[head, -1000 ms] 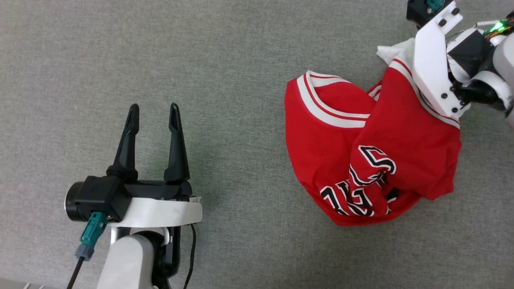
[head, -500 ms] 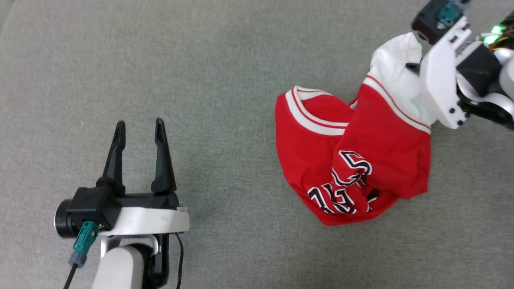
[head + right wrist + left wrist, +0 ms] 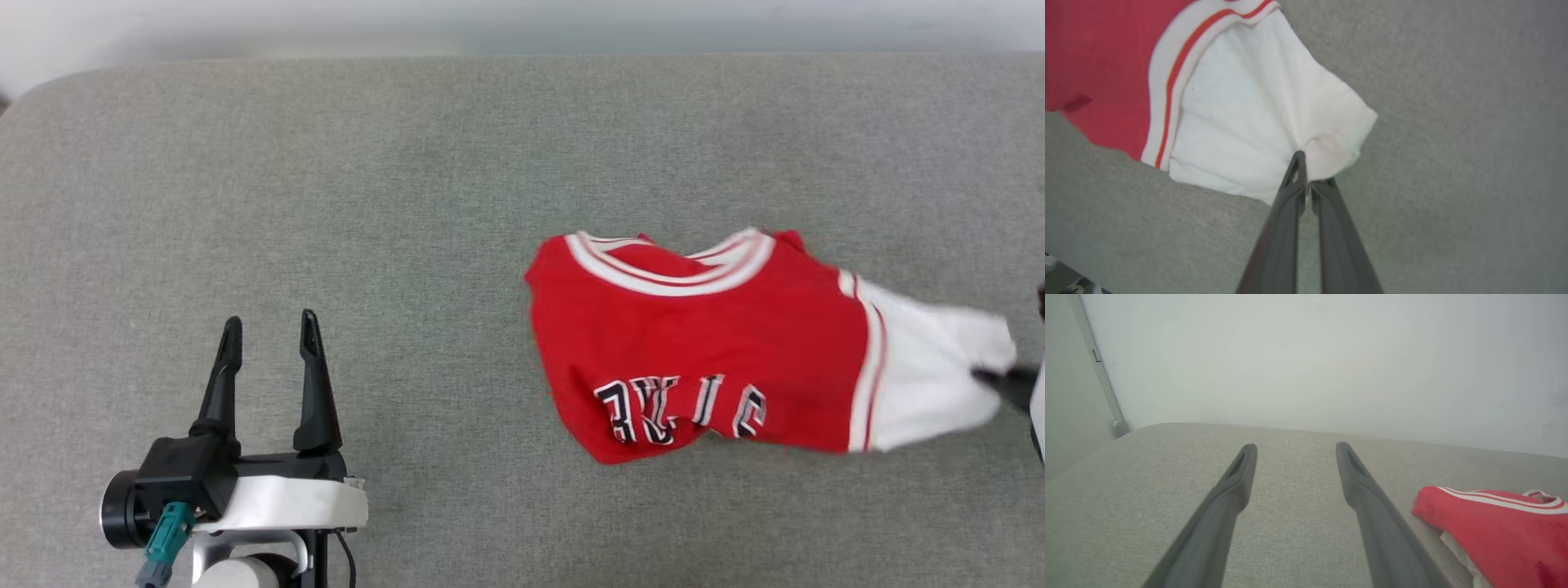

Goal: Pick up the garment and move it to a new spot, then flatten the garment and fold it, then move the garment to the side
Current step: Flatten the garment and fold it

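The garment (image 3: 702,343), a red jersey with a white striped collar and black lettering, lies stretched sideways on the grey padded surface (image 3: 326,163), right of centre. Its white sleeve (image 3: 931,376) is drawn out to the right edge of the head view. There my right gripper (image 3: 1008,382) pinches the sleeve's end. The right wrist view shows that gripper (image 3: 1308,173) shut on a bunched fold of the white sleeve (image 3: 1241,114). My left gripper (image 3: 269,320) stands open at the lower left, well clear of the garment. In its own view the left gripper (image 3: 1296,447) holds nothing, and the garment (image 3: 1494,535) lies off to the right.
The grey surface ends at a far edge with a rounded corner (image 3: 33,90) at the upper left. A pale wall (image 3: 1306,355) stands behind it. Bare fabric lies to the left of the garment and in front of it.
My right gripper has shut on the white sleeve and drawn it down and to the right, spreading the bunched garment out. The head view has shifted, bringing the surface's far edge into sight.
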You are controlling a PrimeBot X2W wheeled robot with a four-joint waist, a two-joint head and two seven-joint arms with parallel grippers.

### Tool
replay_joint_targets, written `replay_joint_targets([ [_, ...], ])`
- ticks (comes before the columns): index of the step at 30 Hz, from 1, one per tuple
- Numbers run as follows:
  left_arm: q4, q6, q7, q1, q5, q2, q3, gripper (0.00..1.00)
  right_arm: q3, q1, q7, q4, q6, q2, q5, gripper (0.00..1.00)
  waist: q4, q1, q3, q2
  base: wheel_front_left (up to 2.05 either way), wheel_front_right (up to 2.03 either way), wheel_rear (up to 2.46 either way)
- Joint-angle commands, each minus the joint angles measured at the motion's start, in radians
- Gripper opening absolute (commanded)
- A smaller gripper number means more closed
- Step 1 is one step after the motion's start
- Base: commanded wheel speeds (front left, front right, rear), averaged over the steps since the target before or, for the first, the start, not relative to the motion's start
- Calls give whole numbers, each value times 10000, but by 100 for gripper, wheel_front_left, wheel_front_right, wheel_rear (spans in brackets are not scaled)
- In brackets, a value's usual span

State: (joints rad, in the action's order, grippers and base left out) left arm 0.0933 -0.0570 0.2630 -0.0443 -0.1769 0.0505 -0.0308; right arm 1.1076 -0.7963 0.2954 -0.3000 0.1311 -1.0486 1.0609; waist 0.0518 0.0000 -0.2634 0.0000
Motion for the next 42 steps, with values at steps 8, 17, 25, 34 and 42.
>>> replay_joint_targets([
  [8,-198,121,27,-18,138,-6,-27,100,-294,2553,-93,-1741,-6,838,297,0,-36,0,110,0,0,0,0],
  [17,-404,300,27,321,373,-5,250,100,-2144,2075,-2738,-1554,-6,1283,-1076,100,-178,0,850,0,0,0,0],
  [25,-446,678,27,-2,654,9,655,100,-4715,2653,-4966,-1410,-6,2486,-2897,100,-290,0,1203,0,0,0,0],
  [34,-1006,1384,27,-1216,837,532,721,100,-9078,4776,-5591,137,-5,5308,-6463,100,-378,0,1288,0,0,0,0],
  [42,-1830,1815,-947,-3463,652,1550,-453,100,-10860,6499,-5602,2173,-6,7061,-8459,100,-452,0,990,0,0,0,0],
])
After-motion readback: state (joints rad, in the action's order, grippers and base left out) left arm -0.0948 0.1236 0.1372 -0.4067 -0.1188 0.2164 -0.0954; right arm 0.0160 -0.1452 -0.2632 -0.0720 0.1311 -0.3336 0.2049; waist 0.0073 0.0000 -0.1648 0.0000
